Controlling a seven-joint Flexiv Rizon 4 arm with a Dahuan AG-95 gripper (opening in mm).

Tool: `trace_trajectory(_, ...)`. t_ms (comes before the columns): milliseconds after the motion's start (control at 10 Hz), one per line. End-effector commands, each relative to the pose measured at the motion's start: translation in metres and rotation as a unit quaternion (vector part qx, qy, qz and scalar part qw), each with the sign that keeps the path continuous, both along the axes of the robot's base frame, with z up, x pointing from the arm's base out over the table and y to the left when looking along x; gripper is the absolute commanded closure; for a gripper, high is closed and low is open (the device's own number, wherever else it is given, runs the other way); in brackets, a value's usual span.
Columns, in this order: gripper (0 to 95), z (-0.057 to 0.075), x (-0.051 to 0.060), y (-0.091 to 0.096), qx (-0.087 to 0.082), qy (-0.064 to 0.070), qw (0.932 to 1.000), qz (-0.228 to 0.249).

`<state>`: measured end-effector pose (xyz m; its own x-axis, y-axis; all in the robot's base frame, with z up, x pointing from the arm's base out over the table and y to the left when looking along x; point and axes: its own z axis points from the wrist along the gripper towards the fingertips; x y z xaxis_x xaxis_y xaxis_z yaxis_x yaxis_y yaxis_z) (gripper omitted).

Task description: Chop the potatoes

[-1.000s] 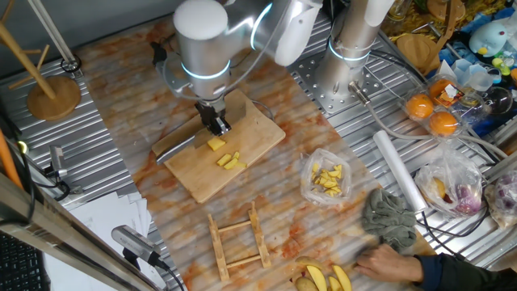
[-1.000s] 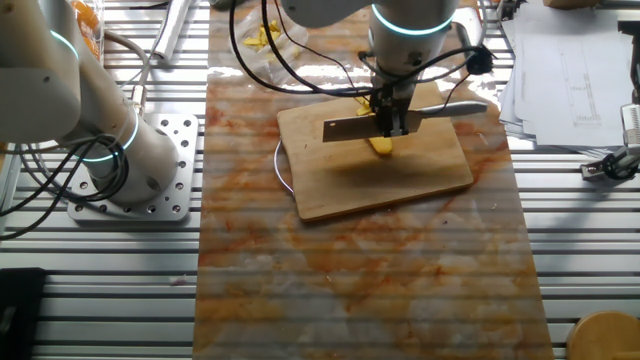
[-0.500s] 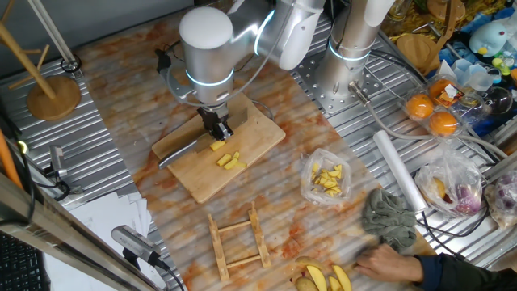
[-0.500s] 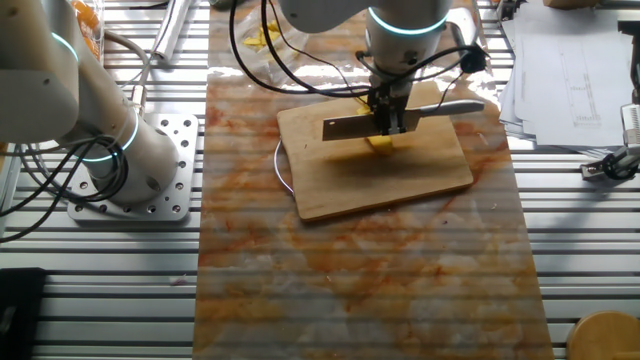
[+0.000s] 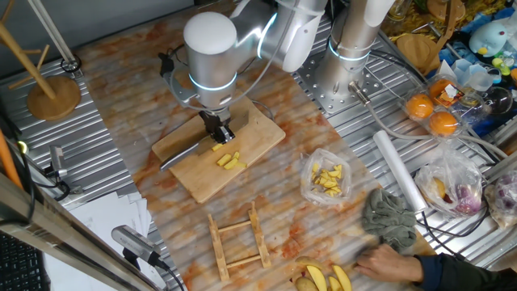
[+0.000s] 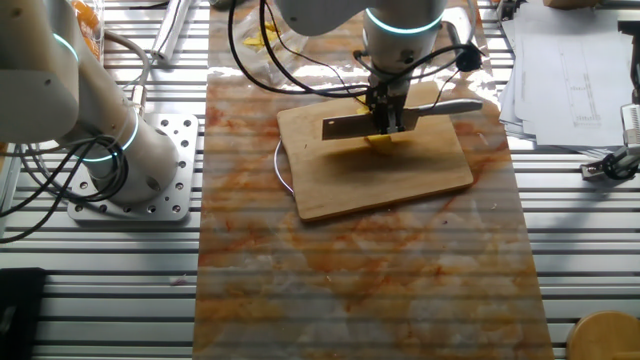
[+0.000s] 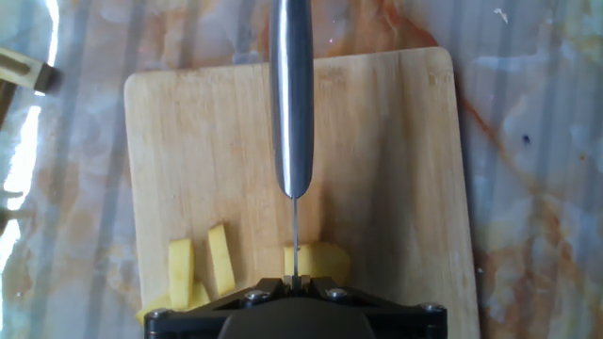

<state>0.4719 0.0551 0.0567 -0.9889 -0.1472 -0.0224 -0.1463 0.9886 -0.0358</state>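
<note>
Wooden board (image 5: pixel 242 158), rack (image 5: pixel 240 239), tub of chunks (image 5: pixel 327 179) nearby.

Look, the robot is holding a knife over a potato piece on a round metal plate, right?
Not quite. The fingers do hold the knife over a potato piece, but it lies on a rectangular wooden cutting board, not a round metal plate. One fixed view shows the board's straight edges, and the hand view shows its wood grain.

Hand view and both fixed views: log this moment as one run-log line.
claw: shut on knife | blade: over potato chunk | cut sticks: beside, on cutting board | phase: chopping
</note>
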Motion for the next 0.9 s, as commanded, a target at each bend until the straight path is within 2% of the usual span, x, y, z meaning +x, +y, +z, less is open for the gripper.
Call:
trace_trajectory(100, 95.0, 0.001, -0.001, 0.000, 0.000, 0.000, 1.0000, 0.000)
trace_trajectory(900, 95.0, -0.014, 0.001, -0.002, -0.003, -0.005, 1.0000, 0.002)
